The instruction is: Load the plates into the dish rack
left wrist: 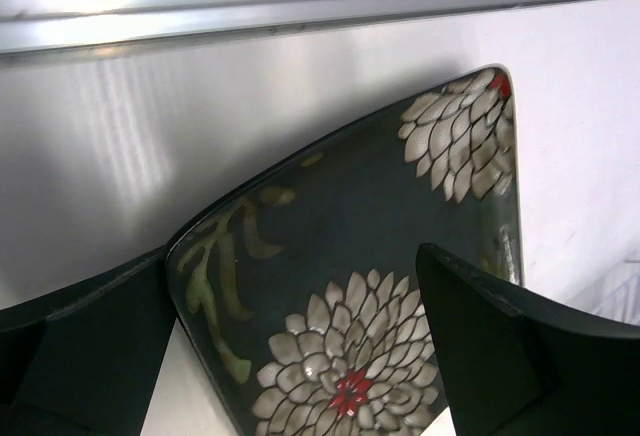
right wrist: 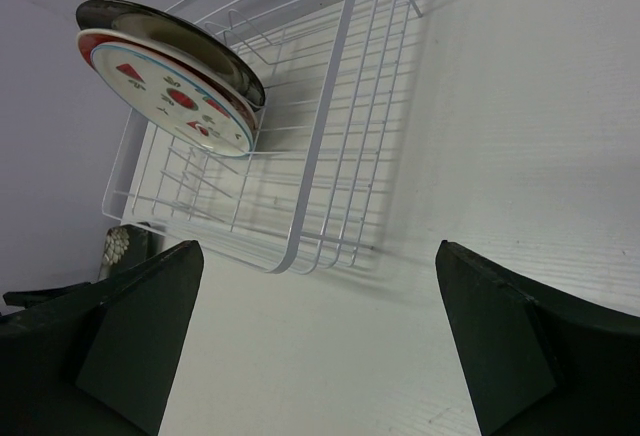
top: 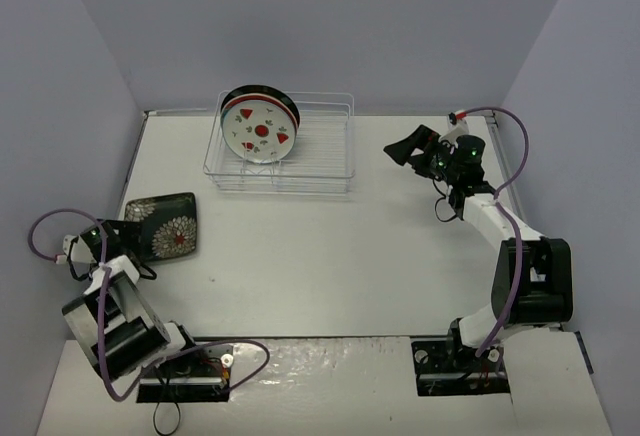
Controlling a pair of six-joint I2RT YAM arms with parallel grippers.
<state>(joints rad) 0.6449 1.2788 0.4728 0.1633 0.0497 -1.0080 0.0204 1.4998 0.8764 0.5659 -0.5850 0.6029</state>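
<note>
fingers [left wrist: 90, 336] of the left gripper [left wrist: 295, 286] spread wide, black floral plate [left wrist: 380, 216] lying flat just ahead between them; right gripper [top: 405, 148], spread too, hangs well apart by the dish rack [top: 325, 151].

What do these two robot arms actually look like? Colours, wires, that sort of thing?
The left arm and the right arm are both built of white and black segments. A purple cable loops along each. The left gripper and right gripper each end in two broad, matte black fingers. A small green light glows by the right wrist.
</note>
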